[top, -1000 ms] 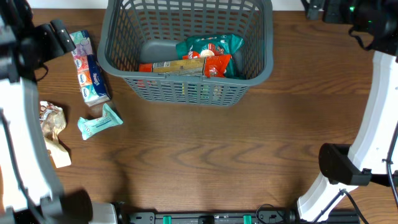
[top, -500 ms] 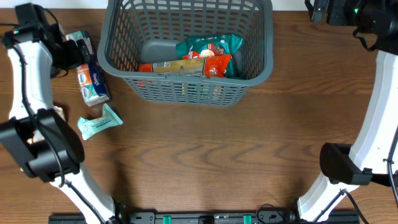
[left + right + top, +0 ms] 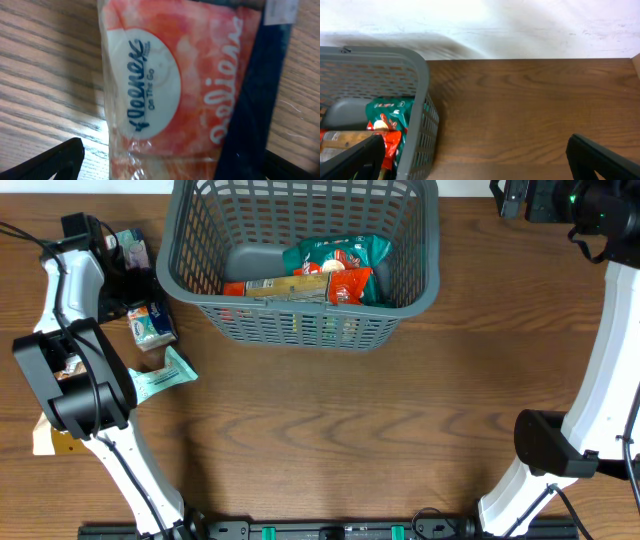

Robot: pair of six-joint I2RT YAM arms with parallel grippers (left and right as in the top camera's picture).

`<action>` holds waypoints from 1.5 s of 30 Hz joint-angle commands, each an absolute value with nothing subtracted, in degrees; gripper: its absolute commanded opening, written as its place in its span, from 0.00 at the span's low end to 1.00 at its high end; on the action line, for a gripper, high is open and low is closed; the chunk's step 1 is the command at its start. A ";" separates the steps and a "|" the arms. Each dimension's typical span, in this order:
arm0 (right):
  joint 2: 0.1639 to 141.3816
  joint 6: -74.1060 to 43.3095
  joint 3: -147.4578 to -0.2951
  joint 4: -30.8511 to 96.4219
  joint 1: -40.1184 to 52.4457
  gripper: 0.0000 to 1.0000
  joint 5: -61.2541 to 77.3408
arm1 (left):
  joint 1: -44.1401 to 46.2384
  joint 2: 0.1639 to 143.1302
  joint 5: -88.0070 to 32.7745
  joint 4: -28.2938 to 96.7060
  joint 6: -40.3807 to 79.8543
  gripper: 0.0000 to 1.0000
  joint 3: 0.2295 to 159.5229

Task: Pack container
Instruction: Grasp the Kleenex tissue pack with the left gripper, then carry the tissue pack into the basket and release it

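The container, a dark grey slotted basket (image 3: 300,320), stands at the table's back centre and shows at the left of the right wrist view (image 3: 417,90). It holds a green packet (image 3: 340,252), a red packet (image 3: 348,283) and a tan bar. My left gripper (image 3: 122,272) is open and down over a pink Kleenex tissue pack (image 3: 165,85), one finger on each side of it (image 3: 175,157). The pack's blue end lies just in front. My right gripper (image 3: 475,147) is open and empty, high at the back right (image 3: 520,195).
A teal packet (image 3: 160,377) lies left of the basket's front. A crumpled wrapper (image 3: 68,366) and a tan packet (image 3: 48,438) lie by the left edge, partly behind my left arm. Bare wood lies in front of and right of the basket.
My left arm has swung from the left edge to the tissue pack and come down onto it, fingers astride the pink pack. The right arm has not moved.
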State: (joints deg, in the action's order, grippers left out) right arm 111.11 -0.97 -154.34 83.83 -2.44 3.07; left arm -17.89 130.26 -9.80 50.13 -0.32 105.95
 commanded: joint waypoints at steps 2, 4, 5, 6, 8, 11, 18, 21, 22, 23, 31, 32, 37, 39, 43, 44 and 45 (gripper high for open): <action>110.52 -0.16 -155.09 84.23 -2.92 0.99 3.42 | -17.12 132.05 -6.59 49.08 -1.43 0.99 106.00; 110.52 -0.16 -155.09 84.51 -2.92 0.99 3.42 | -16.78 132.79 -6.37 48.23 -1.43 0.99 106.00; 110.52 -0.16 -155.09 84.75 -2.92 0.99 3.42 | -16.60 133.14 -6.37 47.77 -1.41 0.99 106.00; 110.52 -0.16 -155.09 85.06 -2.92 0.99 3.42 | -16.51 133.34 -6.39 47.27 -1.23 0.99 106.00; 110.52 -0.16 -155.09 85.65 -2.92 0.99 3.42 | -16.29 133.47 -6.42 46.19 -1.21 0.99 106.00; 110.52 -0.16 -155.09 86.56 -2.92 0.99 3.42 | -16.19 133.47 -6.42 44.34 -1.26 0.99 106.00; 110.52 -0.12 -155.09 88.58 -2.92 0.99 3.40 | -16.14 133.45 -6.83 44.99 -1.26 0.72 106.00; 110.52 -0.10 -155.09 88.90 -2.92 0.99 3.40 | -16.14 133.43 -7.09 46.96 -1.21 0.50 106.00; 110.52 -0.05 -155.09 88.97 -2.92 0.99 3.40 | -16.14 133.38 -7.09 47.57 -1.15 0.47 106.00; 110.52 0.10 -155.09 89.06 -2.92 0.99 3.40 | -16.14 133.27 -7.07 48.36 -0.25 0.44 106.00; 110.52 1.41 -155.09 89.19 -2.92 0.99 2.96 | -16.08 128.20 -7.05 50.63 5.04 0.15 106.00; 110.52 1.41 -155.09 89.17 -2.92 0.99 2.96 | -16.03 126.63 -7.03 50.83 5.02 0.14 106.00; 110.52 1.41 -155.09 89.19 -2.92 0.99 2.98 | -16.05 117.03 -7.03 51.68 4.99 0.14 106.00; 110.52 1.74 -155.09 89.21 -2.92 0.99 3.01 | -16.05 112.51 -6.98 51.83 4.99 0.14 106.00; 110.52 2.92 -155.09 89.41 -2.92 0.99 3.01 | -16.05 103.74 -6.66 52.49 5.02 0.06 106.00; 110.52 2.90 -155.09 89.43 -2.92 0.99 3.01 | -16.03 101.73 -6.57 52.69 4.99 0.05 106.00; 110.52 3.05 -155.09 89.47 -2.92 0.99 3.01 | -16.03 99.63 -6.35 52.93 4.99 0.05 106.00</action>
